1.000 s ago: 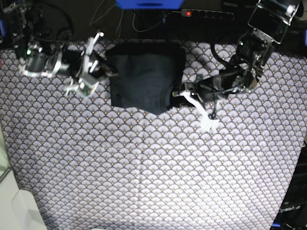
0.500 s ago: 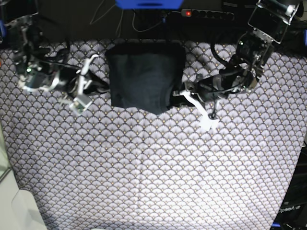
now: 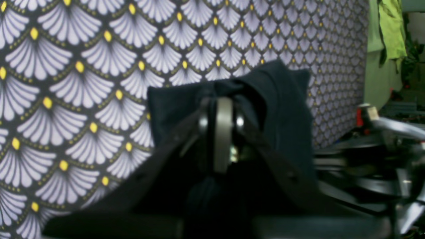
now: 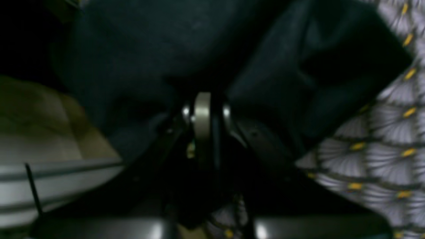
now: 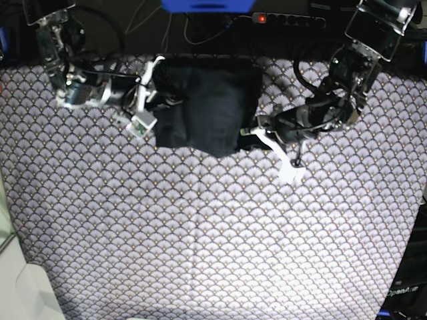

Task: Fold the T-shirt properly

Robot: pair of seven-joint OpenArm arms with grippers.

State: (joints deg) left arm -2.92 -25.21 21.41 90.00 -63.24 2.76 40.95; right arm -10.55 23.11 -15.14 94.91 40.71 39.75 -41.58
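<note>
On fan-print cloth (image 5: 213, 233), T-shirt (image 5: 213, 107) w/ both arms' fingers (image 3: 223, 109) clenched on its edges.

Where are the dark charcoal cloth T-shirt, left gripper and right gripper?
dark charcoal cloth T-shirt (image 5: 213, 107), base view, middle of folded panel.
left gripper (image 5: 248, 129), base view, shut tips at hem.
right gripper (image 5: 160, 100), base view, tips on cloth edge.

A robotics lab or test bench is suggested. The table (image 5: 213, 233) is covered by a cloth printed with a pale fan pattern, and two arms (image 5: 347, 73) are mounted at its far edge. A power strip (image 5: 288, 20) with a lit red switch and loose cables (image 5: 193, 33) are seen behind, against a dark background.
</note>
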